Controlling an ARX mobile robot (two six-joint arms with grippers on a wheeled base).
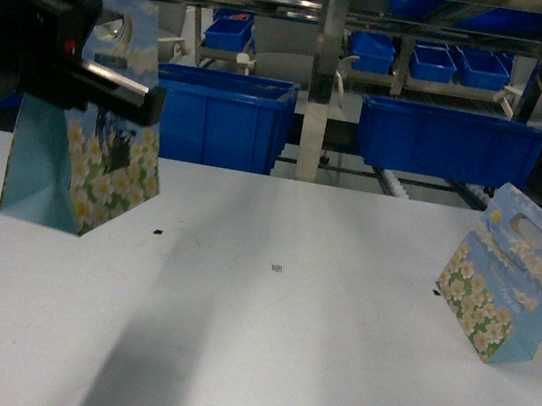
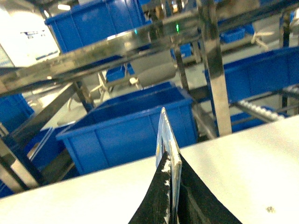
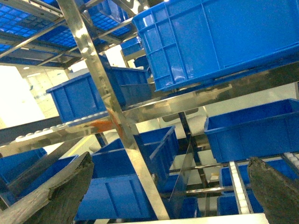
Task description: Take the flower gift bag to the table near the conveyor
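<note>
My left gripper (image 1: pixel 130 92) is shut partway down a flower gift bag (image 1: pixel 84 167), blue with white daisies, held over the left side of the white table (image 1: pixel 261 343). In the left wrist view the black fingers (image 2: pixel 159 196) pinch the bag below its top (image 2: pixel 164 135). I cannot tell whether the bag's bottom touches the table. A second flower gift bag (image 1: pixel 507 287) stands on the table at the right. Behind the table's far edge run the conveyor rollers (image 1: pixel 390 184). My right gripper (image 3: pixel 170 158) is open and holds nothing, facing the shelving; the head view does not show it.
Two large blue bins (image 1: pixel 228 116) (image 1: pixel 451 143) sit just past the table's far edge, split by a steel post (image 1: pixel 319 89). Steel shelf rails (image 2: pixel 117 46) and more blue bins (image 3: pixel 219 37) rise above. A small dark mark (image 1: pixel 276 266) lies mid-table.
</note>
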